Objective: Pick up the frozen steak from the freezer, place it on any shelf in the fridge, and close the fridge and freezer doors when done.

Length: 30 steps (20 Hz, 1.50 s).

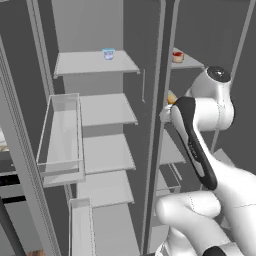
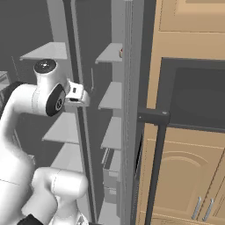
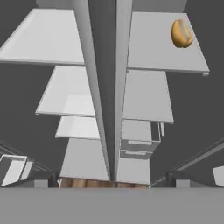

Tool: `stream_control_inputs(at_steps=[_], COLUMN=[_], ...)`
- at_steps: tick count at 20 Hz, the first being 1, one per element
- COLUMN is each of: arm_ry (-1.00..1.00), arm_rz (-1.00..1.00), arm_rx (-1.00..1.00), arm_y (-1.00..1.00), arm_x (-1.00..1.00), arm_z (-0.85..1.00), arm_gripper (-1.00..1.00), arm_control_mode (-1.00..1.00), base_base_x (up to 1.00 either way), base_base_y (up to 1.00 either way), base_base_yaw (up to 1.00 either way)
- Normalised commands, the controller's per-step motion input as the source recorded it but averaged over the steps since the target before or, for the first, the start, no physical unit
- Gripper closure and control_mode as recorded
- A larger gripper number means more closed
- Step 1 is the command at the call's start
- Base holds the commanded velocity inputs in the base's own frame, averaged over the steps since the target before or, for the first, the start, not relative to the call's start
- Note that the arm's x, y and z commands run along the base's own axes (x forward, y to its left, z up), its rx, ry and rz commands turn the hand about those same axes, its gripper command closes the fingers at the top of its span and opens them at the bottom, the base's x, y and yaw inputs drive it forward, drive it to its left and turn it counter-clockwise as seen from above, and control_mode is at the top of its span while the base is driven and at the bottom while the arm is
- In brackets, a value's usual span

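The gripper (image 3: 112,180), its 2 tips spread and empty, hangs before the divider (image 3: 105,87) with the frozen steak (image 1: 177,56) on the fridge's (image 1: 187,62) top shelf above it, so only the doors are left to close.

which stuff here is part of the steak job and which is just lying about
Part of the job:
frozen steak, on the top fridge shelf
freezer
fridge
gripper

Lying about:
blue-white cup, top freezer shelf
orange-brown lump, on a fridge shelf
wooden cabinets
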Motion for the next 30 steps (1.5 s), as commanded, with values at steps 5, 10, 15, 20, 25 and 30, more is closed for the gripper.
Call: stream_control_inputs(at_steps=[5,10,15,20,25,30], arm_ry=[-0.25,0.00,0.00,0.00,0.00,0.00], arm_rz=[0.00,0.00,0.00,0.00,0.00,0.00], arm_rx=[0.00,0.00,0.00,0.00,0.00,0.00], arm_y=[0.00,0.00,-0.01,0.00,0.00,0.00], arm_x=[-0.40,0.00,0.01,0.00,0.00,0.00], arm_z=[-0.09,0.00,0.00,0.00,0.00,0.00], arm_gripper=[-1.00,-1.00,-1.00,-1.00,-1.00,-1.00], arm_control_mode=[-1.00,-1.00,-1.00,1.00,1.00,1.00], base_base_x=[0.00,0.00,0.00,0.09,0.22,0.23], base_base_y=[0.00,0.00,0.00,-0.14,-0.24,-0.32], base_base_yaw=[0.00,0.00,0.00,0.00,0.00,0.00])
